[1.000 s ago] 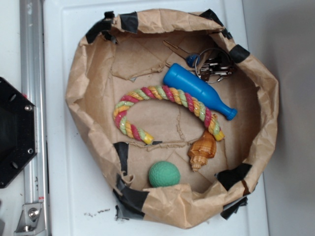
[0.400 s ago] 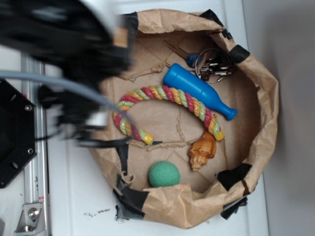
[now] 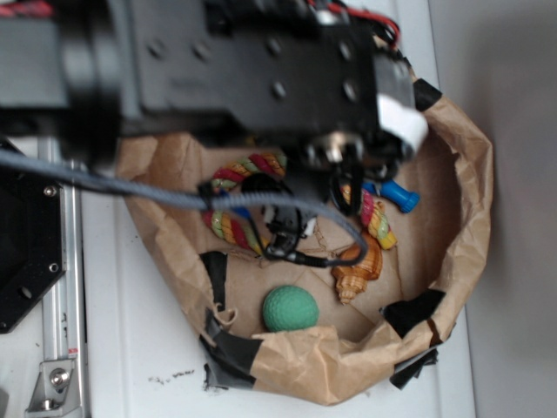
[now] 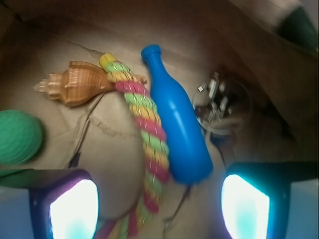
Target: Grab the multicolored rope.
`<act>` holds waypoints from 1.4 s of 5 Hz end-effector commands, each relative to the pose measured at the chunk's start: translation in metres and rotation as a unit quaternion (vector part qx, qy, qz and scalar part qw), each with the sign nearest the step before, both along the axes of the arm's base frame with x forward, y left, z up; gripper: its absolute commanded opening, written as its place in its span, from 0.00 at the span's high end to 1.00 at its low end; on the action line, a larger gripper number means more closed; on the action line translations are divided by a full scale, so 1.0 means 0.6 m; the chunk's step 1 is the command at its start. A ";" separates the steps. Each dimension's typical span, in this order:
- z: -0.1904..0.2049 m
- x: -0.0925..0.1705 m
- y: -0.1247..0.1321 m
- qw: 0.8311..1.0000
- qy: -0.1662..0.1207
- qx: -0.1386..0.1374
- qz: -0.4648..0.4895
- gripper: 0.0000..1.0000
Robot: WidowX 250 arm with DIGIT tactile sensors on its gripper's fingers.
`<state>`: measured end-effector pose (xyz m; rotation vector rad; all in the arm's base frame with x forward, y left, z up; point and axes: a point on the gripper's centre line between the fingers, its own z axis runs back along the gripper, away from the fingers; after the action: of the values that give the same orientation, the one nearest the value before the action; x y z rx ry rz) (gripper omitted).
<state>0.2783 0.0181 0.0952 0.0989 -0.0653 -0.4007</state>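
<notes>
The multicolored rope point(image 4: 147, 134), twisted pink-red, yellow and pale green, lies in an arc on the floor of the brown paper bag point(image 3: 452, 174). In the wrist view it runs from beside the shell down between my two fingers. In the exterior view only its two end parts point(image 3: 233, 225) show under my arm. My gripper point(image 4: 159, 204) is open, wide apart, above the rope and not touching it. Its fingers point(image 4: 75, 209) glow white at the bottom corners. In the exterior view the gripper is partly hidden under the black arm.
A blue plastic bottle point(image 4: 177, 124) lies right beside the rope. A brown shell point(image 4: 75, 84), a green ball point(image 3: 290, 309) and a bunch of keys point(image 4: 219, 102) also lie in the bag. A grey braided cable point(image 3: 130, 187) crosses the bag's left side.
My arm has swung in from the upper left and now covers the upper half of the bag, hiding the bottle and the middle of the rope. The objects have not moved.
</notes>
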 end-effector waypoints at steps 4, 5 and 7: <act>-0.085 0.069 -0.011 0.983 0.022 0.100 -0.149 0.00; -0.124 0.070 0.000 0.982 0.046 0.065 -0.170 0.00; -0.115 0.021 -0.035 0.974 0.030 -0.019 -0.224 0.00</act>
<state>0.2884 0.0044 0.0187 0.0142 0.0028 -0.8315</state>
